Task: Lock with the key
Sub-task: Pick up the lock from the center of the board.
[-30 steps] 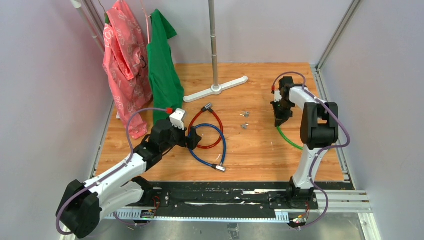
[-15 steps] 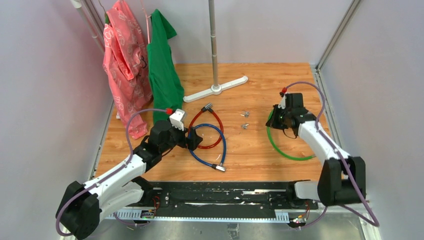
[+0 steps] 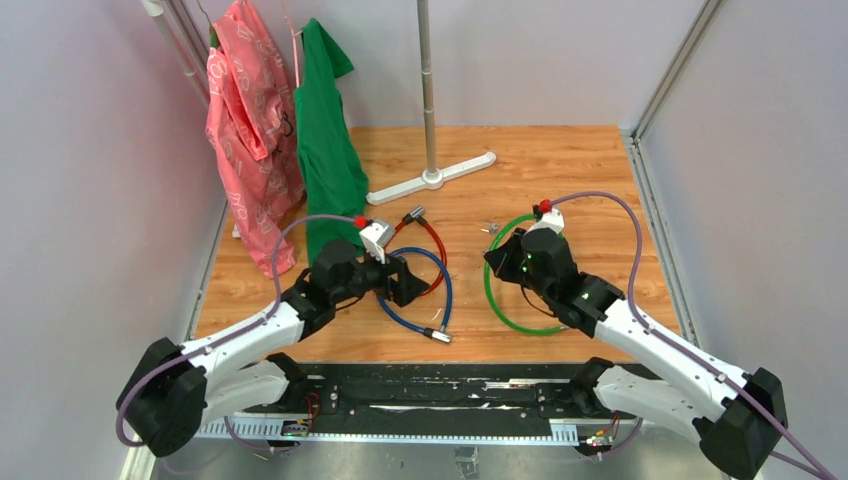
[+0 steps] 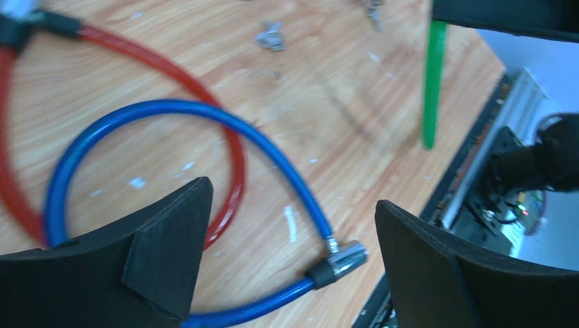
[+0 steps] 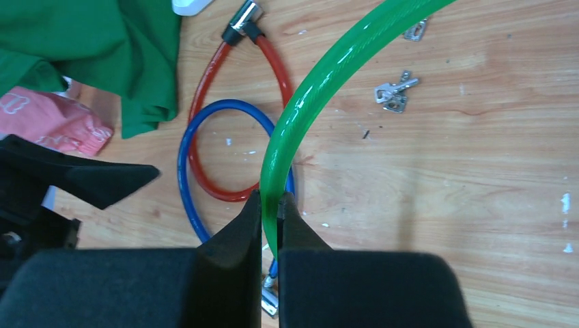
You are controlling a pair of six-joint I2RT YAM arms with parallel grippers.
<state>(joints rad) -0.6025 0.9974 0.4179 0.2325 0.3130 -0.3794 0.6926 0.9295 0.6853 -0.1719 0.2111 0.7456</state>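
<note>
The right hand (image 5: 271, 201) has swung in from the right side of the worktop (image 3: 580, 170) toward the middle within the last second, and the green cable (image 5: 321, 82) has come with it. Its jaws are pinched tight on the cable, which arches up and away from the fingertips. The left hand (image 4: 290, 205) has crept only a little forward and hangs wide open with nothing in it. The blue cable (image 4: 136, 113) and its metal end lie on the wood under the gap between its fingers, and the red cable (image 4: 229, 157) crosses the blue to its left. The key (image 5: 394, 94) lies loose on the worktop ahead of the right hand and off to its right, clear of the green cable and apart from both hands. A second key (image 5: 415, 29) lies farther out the same way, near the cable's arc. From the left hand both sit well ahead, beyond the loops. I judge that the swing has brought the green cable close to the keys and within reach of both hands. But no key is picked up and nothing is in a lock, so the locking itself is not yet begun. The free left hand looks likely to take hold of the green cable next, and a key is a tiny flat thing that will be hard to pinch off the wood
</note>
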